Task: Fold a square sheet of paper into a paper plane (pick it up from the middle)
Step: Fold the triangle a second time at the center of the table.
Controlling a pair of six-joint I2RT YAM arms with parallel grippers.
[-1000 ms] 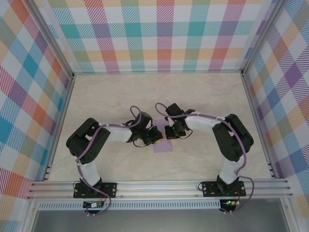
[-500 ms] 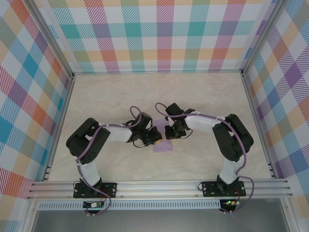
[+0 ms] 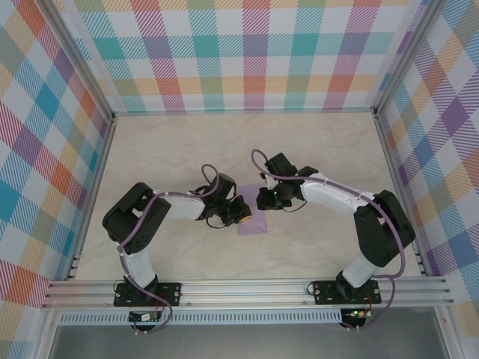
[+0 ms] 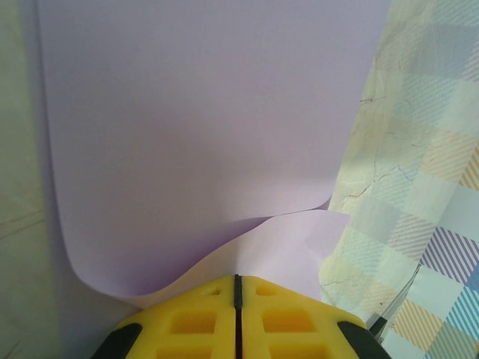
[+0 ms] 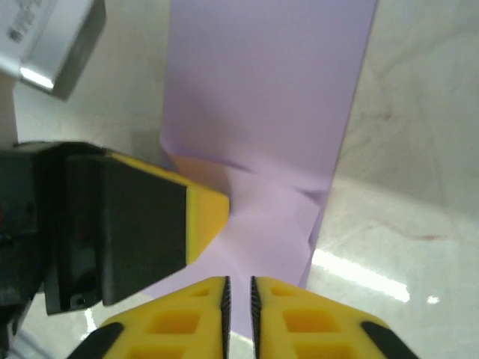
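Although the left gripper [image 3: 242, 214] had stayed put, the right arm's elbow had swung outward, its right gripper [image 3: 263, 200] hanging over the far part of the square sheet of paper [image 3: 253, 226] near the middle of the table [image 3: 172, 149]. Hidden from the top camera, the left wrist view showed jaws clamped on the sheet's curled-up edge, and the right wrist view showed pads [image 5: 299, 318] 1 narrow slit apart, holding nothing.

Lighting is bright, diffuse and overhead: the top view is sharp and evenly lit with only faint shadows on the table [image 3: 314, 149], the right wrist view shows white glare streaks on the table, and both wrist views render the near paper [image 4: 202, 112] slightly soft.
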